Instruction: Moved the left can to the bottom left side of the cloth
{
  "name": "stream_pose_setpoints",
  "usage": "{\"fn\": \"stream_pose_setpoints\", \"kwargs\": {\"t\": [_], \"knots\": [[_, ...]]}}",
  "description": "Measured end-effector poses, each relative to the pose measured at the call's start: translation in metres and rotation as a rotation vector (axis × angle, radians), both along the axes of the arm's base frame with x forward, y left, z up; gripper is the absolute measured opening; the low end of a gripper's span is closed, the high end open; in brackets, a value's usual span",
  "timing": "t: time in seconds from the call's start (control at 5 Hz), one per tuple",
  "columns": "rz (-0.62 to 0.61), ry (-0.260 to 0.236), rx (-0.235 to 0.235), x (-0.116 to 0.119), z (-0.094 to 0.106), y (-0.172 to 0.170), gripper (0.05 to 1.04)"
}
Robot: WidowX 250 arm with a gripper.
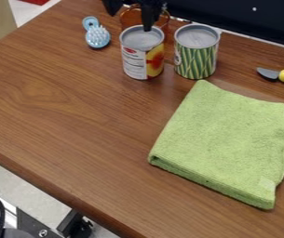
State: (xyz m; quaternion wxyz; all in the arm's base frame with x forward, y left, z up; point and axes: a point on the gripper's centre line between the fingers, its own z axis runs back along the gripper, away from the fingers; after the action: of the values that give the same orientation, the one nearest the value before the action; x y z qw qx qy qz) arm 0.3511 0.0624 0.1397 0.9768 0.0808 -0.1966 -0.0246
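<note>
Left food can, in a white, yellow and red label, stands upright at the far side of the wooden table, beyond the folded green cloth. The carry to the cloth's bottom left side looks still undone. Over its top hangs the black gripper; how far open it is, and whether it has hold, I cannot tell. Beside it, the green-striped can shows a grey top, lid or inside unclear. An amber see-through vessel sits behind, contents hidden.
</note>
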Motion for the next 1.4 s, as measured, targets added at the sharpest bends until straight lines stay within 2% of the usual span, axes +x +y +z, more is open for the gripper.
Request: {"fn": "stream_pose_setpoints", "kwargs": {"t": [0.2, 0.4, 0.8, 1.2, 1.4], "knots": [[0.004, 0.005, -0.006, 0.021, -0.005, 0.002, 1.000], [0.010, -0.024, -0.072, 0.037, -0.004, 0.008, 1.000], [0.068, -0.050, -0.094, 0.049, -0.011, 0.012, 1.000], [0.115, -0.033, -0.098, 0.058, -0.024, 0.015, 1.000], [0.105, -0.022, -0.120, 0.061, -0.028, 0.009, 1.000]]}}
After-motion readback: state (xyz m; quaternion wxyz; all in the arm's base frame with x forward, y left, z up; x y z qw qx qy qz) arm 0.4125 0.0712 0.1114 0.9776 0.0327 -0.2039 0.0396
